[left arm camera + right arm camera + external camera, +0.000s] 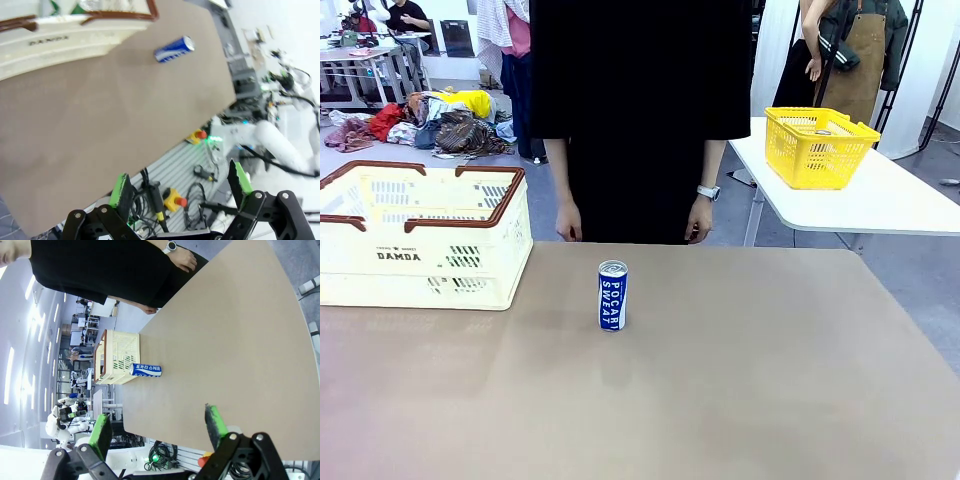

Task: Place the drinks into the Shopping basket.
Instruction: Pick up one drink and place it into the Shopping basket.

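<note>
can (612,295): upright, long axis straight up, just right of the basket (350,265), not in it yet
left gripper (180,177): wide open, empty, can well ahead of it
right gripper (157,419): open too, nothing in it
nearer arm: left, I'd guess

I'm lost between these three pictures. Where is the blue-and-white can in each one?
Front view: the can stands upright mid-table, right of the Shopping basket.
Left wrist view: the can is at top centre, shown sideways, right of the basket.
Right wrist view: the can is left of centre, shown sideways, beside the basket.
Shared landmark: the cream basket next to it.
</note>
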Tool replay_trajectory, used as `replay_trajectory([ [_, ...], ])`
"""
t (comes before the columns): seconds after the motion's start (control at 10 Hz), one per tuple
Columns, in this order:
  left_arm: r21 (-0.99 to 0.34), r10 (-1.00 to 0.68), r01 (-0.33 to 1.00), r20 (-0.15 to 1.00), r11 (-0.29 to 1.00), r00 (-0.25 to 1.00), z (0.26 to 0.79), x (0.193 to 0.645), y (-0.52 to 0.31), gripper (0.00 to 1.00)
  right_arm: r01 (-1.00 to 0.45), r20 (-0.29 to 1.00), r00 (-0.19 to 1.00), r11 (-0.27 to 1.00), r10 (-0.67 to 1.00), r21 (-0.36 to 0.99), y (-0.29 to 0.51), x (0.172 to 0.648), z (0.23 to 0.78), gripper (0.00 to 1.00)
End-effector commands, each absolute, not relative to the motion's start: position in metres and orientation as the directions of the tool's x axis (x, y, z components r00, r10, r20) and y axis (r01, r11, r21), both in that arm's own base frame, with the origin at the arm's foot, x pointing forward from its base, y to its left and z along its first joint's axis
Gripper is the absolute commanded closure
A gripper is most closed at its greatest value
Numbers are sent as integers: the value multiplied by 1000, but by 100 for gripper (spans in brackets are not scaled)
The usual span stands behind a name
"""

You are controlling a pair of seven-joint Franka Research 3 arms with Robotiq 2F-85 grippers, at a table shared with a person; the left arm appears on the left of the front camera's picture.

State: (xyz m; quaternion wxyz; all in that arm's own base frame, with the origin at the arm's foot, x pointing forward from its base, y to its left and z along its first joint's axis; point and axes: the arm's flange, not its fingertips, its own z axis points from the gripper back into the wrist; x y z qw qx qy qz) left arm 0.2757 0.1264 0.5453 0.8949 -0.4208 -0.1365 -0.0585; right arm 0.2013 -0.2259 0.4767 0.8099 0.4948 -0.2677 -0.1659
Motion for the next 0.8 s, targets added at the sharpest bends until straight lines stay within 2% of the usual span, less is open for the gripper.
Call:
replay_trajectory([
  [0.0,-649,0,201,295,734,955,559,299,58,0,-28,292,797,451,-529,892,-227,202,478,0],
  [0.4,-458,-281,331,175,825,944,551,344,-109,0,-28,292,797,451,-529,892,-227,202,478,0],
  [0.6,-438,-340,364,137,822,931,544,364,-158,0,-28,292,797,451,-529,892,-227,202,478,0],
  [0.7,-456,-320,338,119,823,940,542,369,-162,0,-28,292,797,451,-529,892,-227,202,478,0],
])
